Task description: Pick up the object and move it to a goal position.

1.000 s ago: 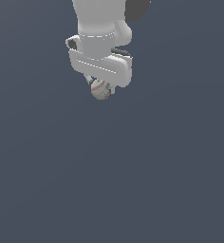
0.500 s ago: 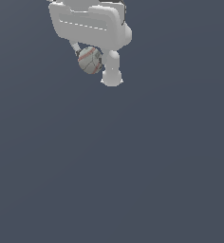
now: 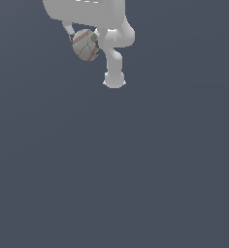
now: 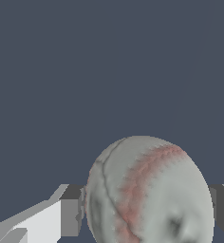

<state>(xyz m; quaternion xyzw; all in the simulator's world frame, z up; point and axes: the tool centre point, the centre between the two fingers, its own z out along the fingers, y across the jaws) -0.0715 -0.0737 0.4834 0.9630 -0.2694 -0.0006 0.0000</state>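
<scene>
**Ball lifted and travelling**

Against the plain grey surface, the arm now sits higher and closer in the exterior view than a second ago. The ball hangs just beneath the arm's wrist, pinched between the jaws; transport appears underway.

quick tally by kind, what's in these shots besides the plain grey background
Balls: 1, a baseball with red stitching, held between the fingers.
Robot tools: 1, the tool, closed on the baseball.
Robot arms: 1, the arm.
Total: 3
</scene>
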